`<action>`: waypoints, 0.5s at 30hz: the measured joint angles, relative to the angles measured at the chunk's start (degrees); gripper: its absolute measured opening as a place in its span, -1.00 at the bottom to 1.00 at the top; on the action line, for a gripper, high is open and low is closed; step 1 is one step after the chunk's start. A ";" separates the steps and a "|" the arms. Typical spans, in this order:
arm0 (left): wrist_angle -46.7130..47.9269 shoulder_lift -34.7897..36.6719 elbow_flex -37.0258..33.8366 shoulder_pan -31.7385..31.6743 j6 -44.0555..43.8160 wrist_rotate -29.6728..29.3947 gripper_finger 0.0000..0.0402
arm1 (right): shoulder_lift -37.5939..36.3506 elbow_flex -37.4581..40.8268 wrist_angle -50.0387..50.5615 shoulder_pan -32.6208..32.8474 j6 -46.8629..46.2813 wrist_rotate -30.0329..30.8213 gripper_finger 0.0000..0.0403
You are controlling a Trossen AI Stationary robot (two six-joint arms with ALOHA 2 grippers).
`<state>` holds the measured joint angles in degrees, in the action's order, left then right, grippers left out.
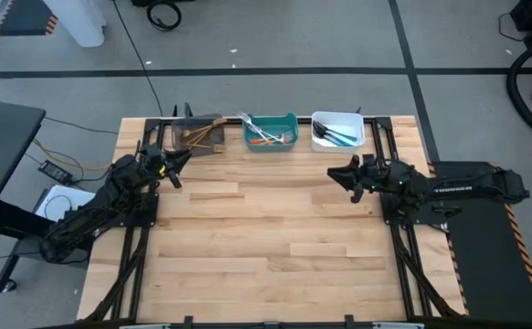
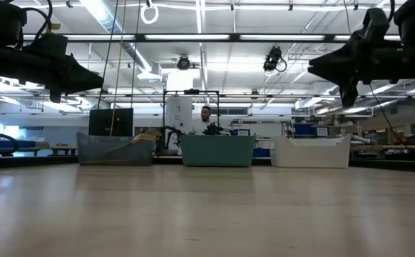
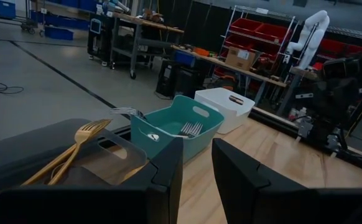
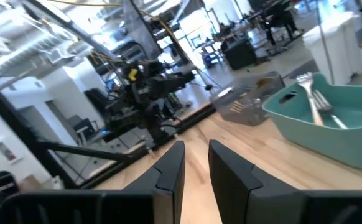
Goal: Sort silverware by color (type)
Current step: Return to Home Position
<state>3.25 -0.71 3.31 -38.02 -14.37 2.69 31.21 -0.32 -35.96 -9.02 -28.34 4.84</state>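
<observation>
three bins [image 1: 271, 117]; two arms [image 1: 111, 194]; forks [image 1: 266, 139] too bunched to count

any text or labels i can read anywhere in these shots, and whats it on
"TROSSEN": white lettering along the right arm in the high view; it is small, so this reading carries some doubt.
A small white mark on the wall of the teal bin, seen in the left wrist view: too blurred to read.
Nothing else in any view is legible.
</observation>
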 joint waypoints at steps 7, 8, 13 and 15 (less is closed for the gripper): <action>0.00 0.00 0.00 2.26 0.02 -0.15 -0.53 | -4.88 0.00 0.03 3.91 0.00 0.00 -0.61; 0.01 0.00 0.00 3.21 0.00 -0.14 -0.53 | -5.50 0.00 0.02 4.35 0.00 0.00 -0.61; 0.00 0.00 0.00 8.50 0.00 -0.11 -0.53 | -8.45 0.00 0.04 6.31 0.00 0.00 -0.61; 0.00 0.00 0.00 10.58 -0.01 -0.10 -0.53 | -9.81 0.00 0.02 7.02 0.00 0.00 -0.61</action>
<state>3.25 -0.71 3.31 -27.44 -14.37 2.59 21.40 -0.32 -35.94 -2.01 -28.34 4.84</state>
